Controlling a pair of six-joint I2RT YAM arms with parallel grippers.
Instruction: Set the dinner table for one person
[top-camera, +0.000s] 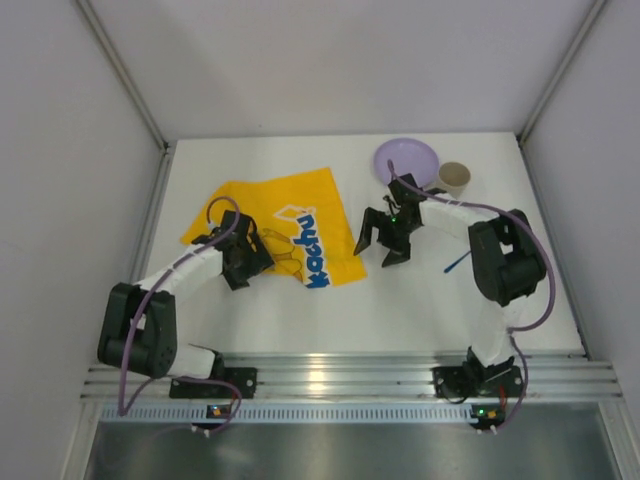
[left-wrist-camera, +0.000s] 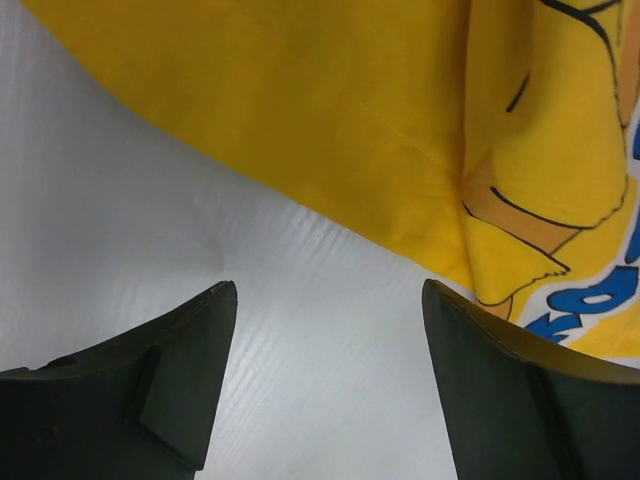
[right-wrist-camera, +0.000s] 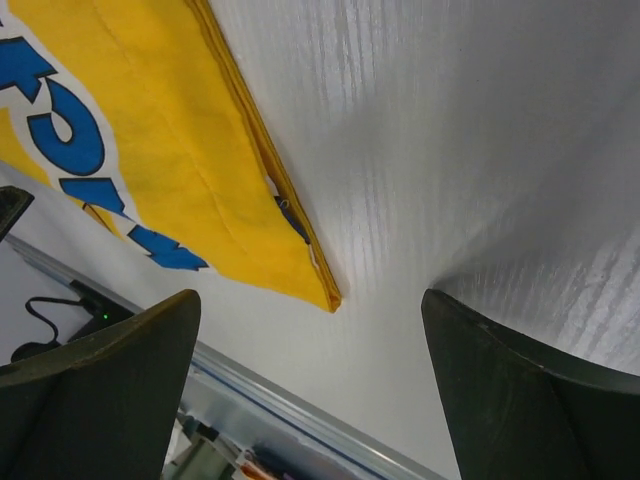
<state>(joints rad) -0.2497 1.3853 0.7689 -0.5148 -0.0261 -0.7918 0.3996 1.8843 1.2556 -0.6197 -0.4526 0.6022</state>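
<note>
The white dinner table (top-camera: 400, 310) carries a yellow Pikachu-print cloth mat (top-camera: 290, 215) left of centre, lying askew with a few folds. My left gripper (top-camera: 250, 262) is open and empty, low over the mat's near edge. In the left wrist view the left gripper (left-wrist-camera: 330, 300) has bare table (left-wrist-camera: 100, 200) between its fingers, with the mat (left-wrist-camera: 350, 120) just beyond. My right gripper (top-camera: 380, 250) is open and empty just right of the mat's near right corner. That corner (right-wrist-camera: 325, 290) lies between the right gripper's (right-wrist-camera: 310, 300) fingers in the right wrist view.
A lilac plate (top-camera: 406, 160) and a beige cup (top-camera: 454, 178) stand at the back right. A thin blue utensil (top-camera: 457, 263) lies on the table near the right arm. A ribbed aluminium rail (top-camera: 350, 375) runs along the near edge. White walls enclose the table.
</note>
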